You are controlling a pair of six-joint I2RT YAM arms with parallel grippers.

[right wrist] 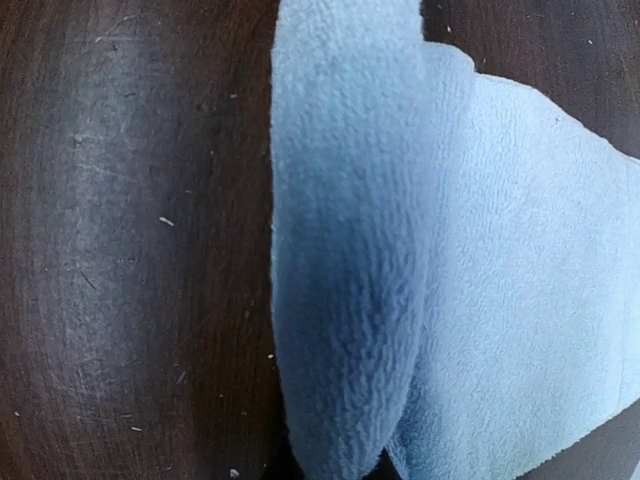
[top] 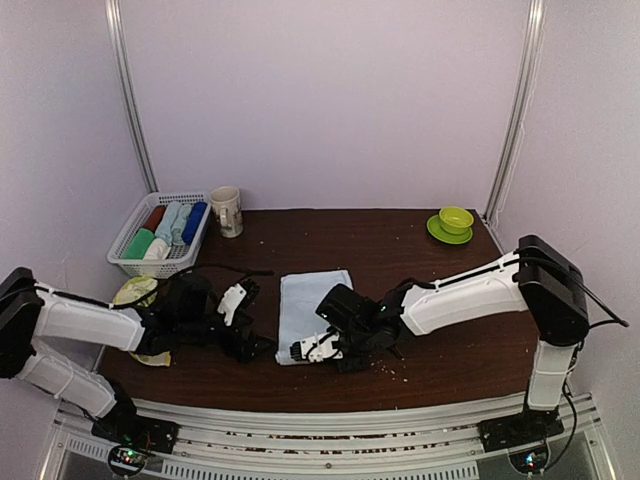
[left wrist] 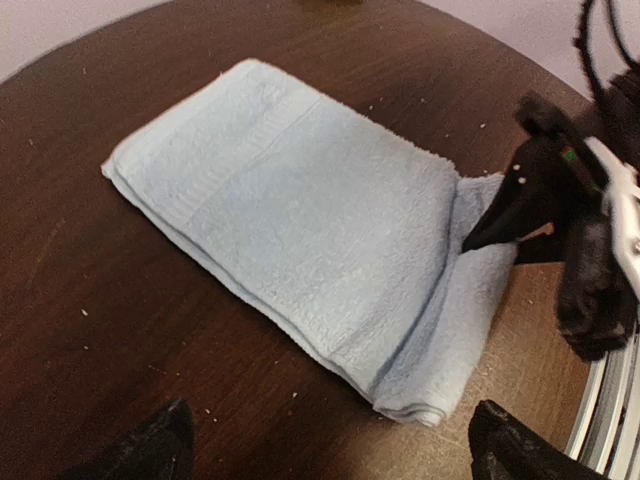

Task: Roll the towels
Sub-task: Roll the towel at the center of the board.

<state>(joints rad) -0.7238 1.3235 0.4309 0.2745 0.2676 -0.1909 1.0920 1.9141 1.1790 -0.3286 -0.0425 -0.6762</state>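
Nearest, the left gripper (left wrist: 330, 450) hangs wide open, holding nothing. Just beyond, the right gripper (left wrist: 485, 232) pinches the near edge of the towel (left wrist: 320, 220), lifted and folded over, mid-table. The roll looks barely begun; next, that edge needs tucking and rolling away evenly.

Left arm (top: 85, 322) and right arm (top: 465, 293) — white shells, black joints, thin black cables.

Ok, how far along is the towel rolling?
Done: several rolls lie in the basket. In hand: the right hand pinches the near end of the blue towel, folded over once; the left hand is open. Left: rolling the rest, then the yellow-green towel.
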